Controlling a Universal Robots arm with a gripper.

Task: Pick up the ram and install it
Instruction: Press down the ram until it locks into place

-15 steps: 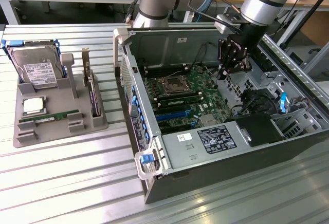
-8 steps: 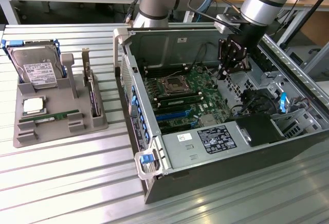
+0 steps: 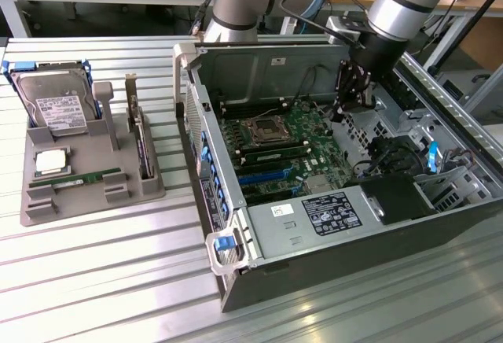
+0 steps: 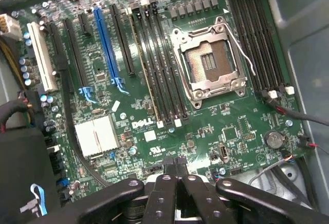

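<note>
The ram [image 3: 77, 178] lies in the grey holder tray [image 3: 47, 209] near the counter's left edge. The end effector [image 3: 351, 90] hovers over the motherboard [image 3: 287, 142], fingers closed together and empty (well apart from the ram). I judge a good grasp needs opened fingers squared across the stick's long edges.

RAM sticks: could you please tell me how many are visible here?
2. One ram lies on the grey tray at the exterior view's left; another stick apparently stands slotted beside the CPU socket. Others may be hidden.
</note>
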